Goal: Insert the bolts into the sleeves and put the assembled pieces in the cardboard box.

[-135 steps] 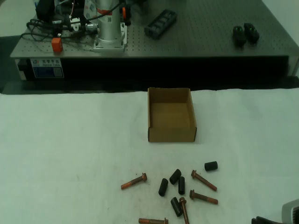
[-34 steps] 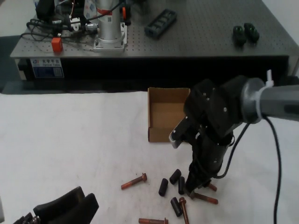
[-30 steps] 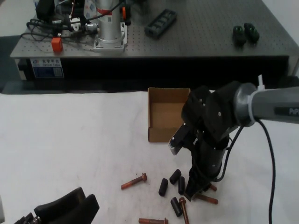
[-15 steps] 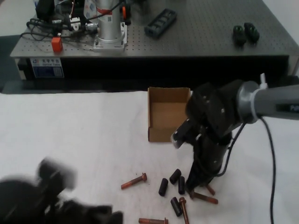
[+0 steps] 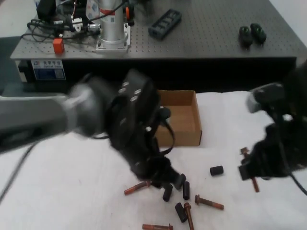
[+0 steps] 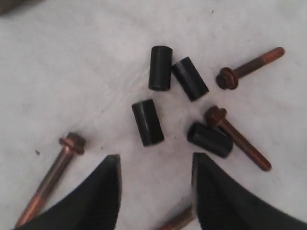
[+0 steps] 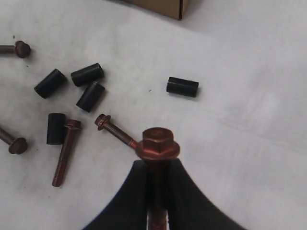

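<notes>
My right gripper (image 7: 157,166) is shut on a rusty bolt (image 7: 157,143), held above the white cloth to the right of the pile, as the high view shows (image 5: 249,168). My left gripper (image 6: 156,162) hangs open just over the pile, with a black sleeve (image 6: 147,122) just ahead of the gap between its fingers. More sleeves (image 6: 160,67) (image 6: 209,140) and bolts (image 6: 237,139) (image 6: 50,179) lie around it. One sleeve (image 5: 217,170) lies apart toward the right. The cardboard box (image 5: 194,117) stands open behind the pile.
A perforated metal bench (image 5: 206,33) with cables, a post and black parts stands behind the white cloth. The left arm (image 5: 110,120) stretches across the cloth's left half and in front of the box's left side.
The right arm has lifted a bolt out of the pile and carried it to the right. The left arm has swung in from the lower left and now hangs over the pile.
</notes>
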{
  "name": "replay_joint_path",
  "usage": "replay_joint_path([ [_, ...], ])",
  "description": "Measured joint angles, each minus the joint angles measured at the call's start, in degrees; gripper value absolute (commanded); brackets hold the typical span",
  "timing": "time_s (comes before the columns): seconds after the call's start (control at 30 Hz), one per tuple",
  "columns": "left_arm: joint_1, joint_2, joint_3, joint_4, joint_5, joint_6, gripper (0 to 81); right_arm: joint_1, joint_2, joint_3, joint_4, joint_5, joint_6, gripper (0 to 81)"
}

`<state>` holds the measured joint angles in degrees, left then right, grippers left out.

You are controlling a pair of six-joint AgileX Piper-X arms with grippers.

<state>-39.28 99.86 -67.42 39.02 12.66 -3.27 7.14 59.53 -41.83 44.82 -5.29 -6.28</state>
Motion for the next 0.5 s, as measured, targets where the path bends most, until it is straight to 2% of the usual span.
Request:
replay_joint_path([
  [0.23,0.0,10.2,-10.6,7.2,-0.9,1.3,34.5,-1.6,-6.4,2.4,0.4,-0.2,0.9,0.2],
  [0.5,-0.9,14.9,-13.5,8.9,-0.8,2.2,34.5,-2.7,-6.5,5.0,1.0,-0.2,0.9,0.2],
])
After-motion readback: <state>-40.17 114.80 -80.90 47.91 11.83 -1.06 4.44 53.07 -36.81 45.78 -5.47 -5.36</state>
